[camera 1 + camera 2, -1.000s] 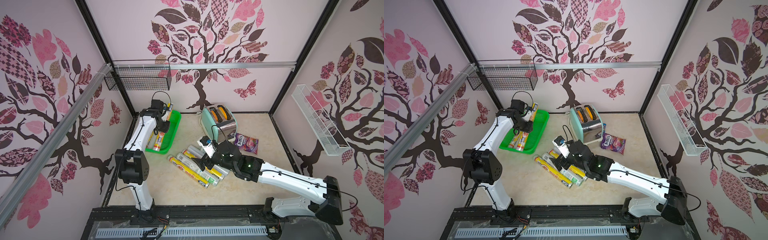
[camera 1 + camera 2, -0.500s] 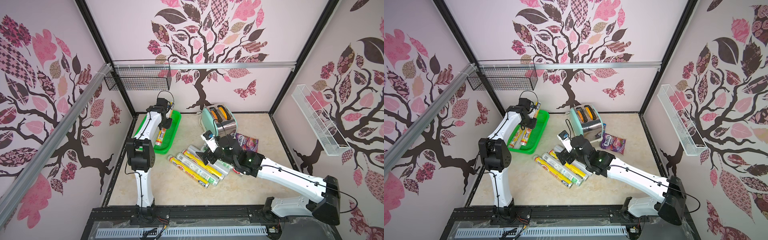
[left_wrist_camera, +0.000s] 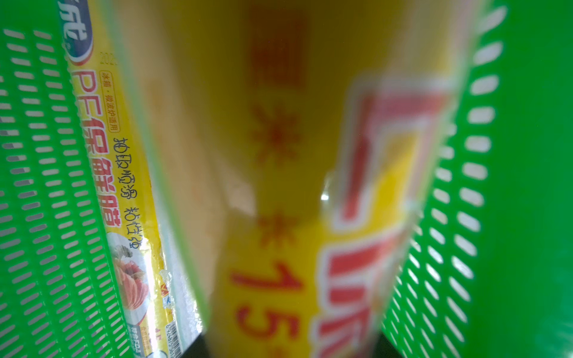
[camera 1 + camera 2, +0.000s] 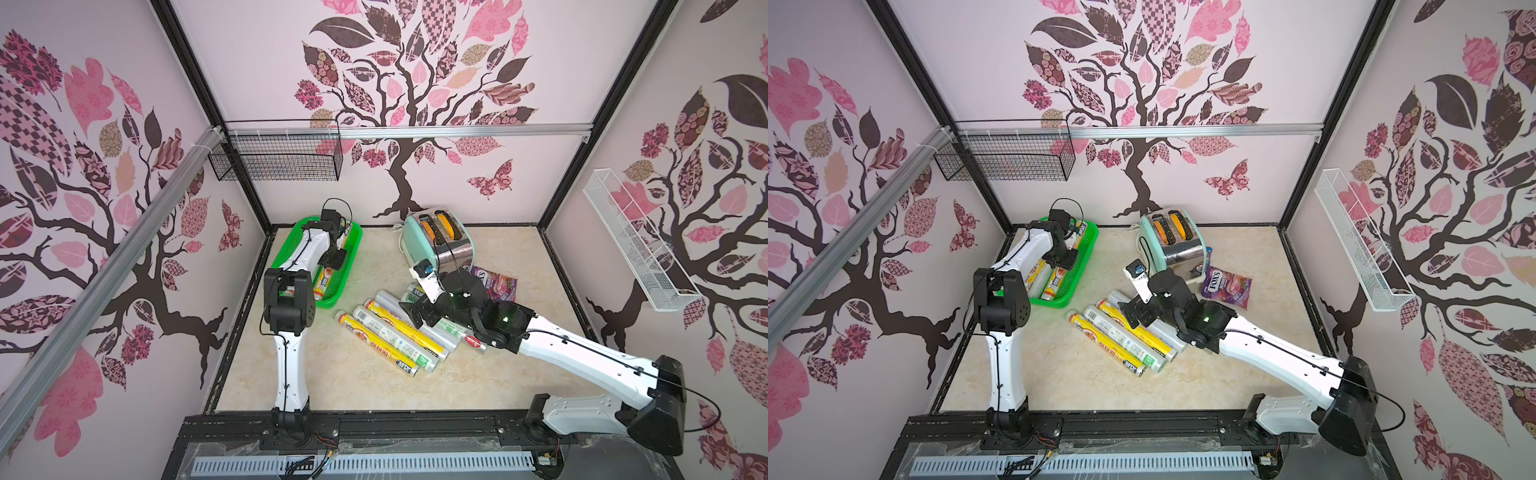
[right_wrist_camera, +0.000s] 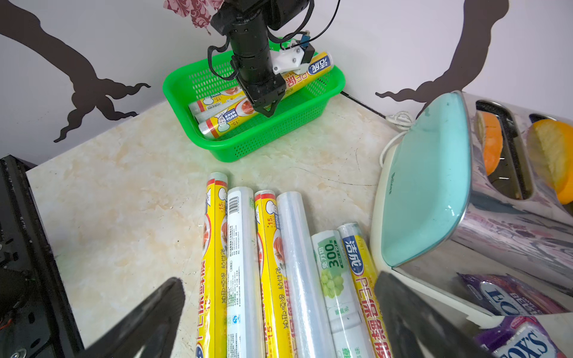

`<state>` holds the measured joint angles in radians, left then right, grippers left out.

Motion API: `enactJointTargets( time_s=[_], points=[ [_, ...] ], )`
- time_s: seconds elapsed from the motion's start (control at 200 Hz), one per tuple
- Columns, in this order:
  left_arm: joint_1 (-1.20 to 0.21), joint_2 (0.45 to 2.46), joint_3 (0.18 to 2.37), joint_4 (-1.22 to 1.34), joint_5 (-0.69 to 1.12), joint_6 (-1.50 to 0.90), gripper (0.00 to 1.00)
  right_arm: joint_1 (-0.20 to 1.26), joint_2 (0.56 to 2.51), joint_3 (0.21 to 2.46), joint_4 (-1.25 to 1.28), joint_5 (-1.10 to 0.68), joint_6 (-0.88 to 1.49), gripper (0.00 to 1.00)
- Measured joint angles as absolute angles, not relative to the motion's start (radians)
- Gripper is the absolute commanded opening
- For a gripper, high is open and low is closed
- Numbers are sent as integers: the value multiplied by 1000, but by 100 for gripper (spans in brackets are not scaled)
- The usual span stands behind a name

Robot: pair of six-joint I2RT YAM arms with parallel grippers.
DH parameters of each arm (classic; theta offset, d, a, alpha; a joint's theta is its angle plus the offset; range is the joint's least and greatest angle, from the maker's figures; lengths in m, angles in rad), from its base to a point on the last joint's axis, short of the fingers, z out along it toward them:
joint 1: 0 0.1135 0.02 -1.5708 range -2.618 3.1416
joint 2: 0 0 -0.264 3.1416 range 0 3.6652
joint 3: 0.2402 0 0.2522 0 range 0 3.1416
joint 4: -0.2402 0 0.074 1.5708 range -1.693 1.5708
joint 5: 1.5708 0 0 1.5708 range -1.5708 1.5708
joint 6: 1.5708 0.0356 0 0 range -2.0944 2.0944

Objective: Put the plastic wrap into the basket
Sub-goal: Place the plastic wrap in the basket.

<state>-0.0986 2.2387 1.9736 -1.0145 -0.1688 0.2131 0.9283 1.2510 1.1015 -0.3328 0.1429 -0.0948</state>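
The step in hand looks like a drop-off. The left fingers [image 5: 267, 103] point down inside the green basket [image 5: 273, 144], which stands at the back of the surface [image 4: 374, 395] by the wall, and they straddle a yellow roll of plastic wrap [image 5: 316, 66]. Its blue-logo end appears to ride up on the far rim while its other end lies low in the basket. That roll fills the left wrist view in a blur, so I cannot tell whether the fingers clamp it or have let go. Next, that arm probably needs to release, let the roll settle flat, and lift straight out without dragging it over the rim. The right fingers [image 5: 155, 310] are spread wide and empty, hovering high over the rolls left on the surface. Those lie touching side by side, so that arm needs to come down on a single roll, likely an outer one, and not span several. By count, the basket seems to hold three rolls: two yellow and what looks like a clear one between them. Six lie on the surface: three yellow [image 5: 214, 248], one white with a barcode [image 5: 242, 248], one clear [image 5: 297, 248] and one white with green print [image 5: 331, 263]. There is also one mint toaster [image 5: 428, 186] just beside the row and one purple FOX'S candy bag [image 4: 1225, 286].
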Motion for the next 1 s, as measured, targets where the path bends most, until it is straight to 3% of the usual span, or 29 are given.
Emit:
enactJointTargets(
  time_s=[0.2, 0.695, 1.0],
  points=[
    [-96, 2268, 1925, -982, -236, 236, 52, 917, 1251, 1102, -340, 150, -94, 99],
    [-89, 2270, 1848, -839, -401, 237, 46, 911, 1248, 1097, -352, 150, -87, 99],
    [-88, 2225, 1798, -798, -433, 233, 50, 911, 1225, 1087, -358, 116, -94, 99]
  ],
)
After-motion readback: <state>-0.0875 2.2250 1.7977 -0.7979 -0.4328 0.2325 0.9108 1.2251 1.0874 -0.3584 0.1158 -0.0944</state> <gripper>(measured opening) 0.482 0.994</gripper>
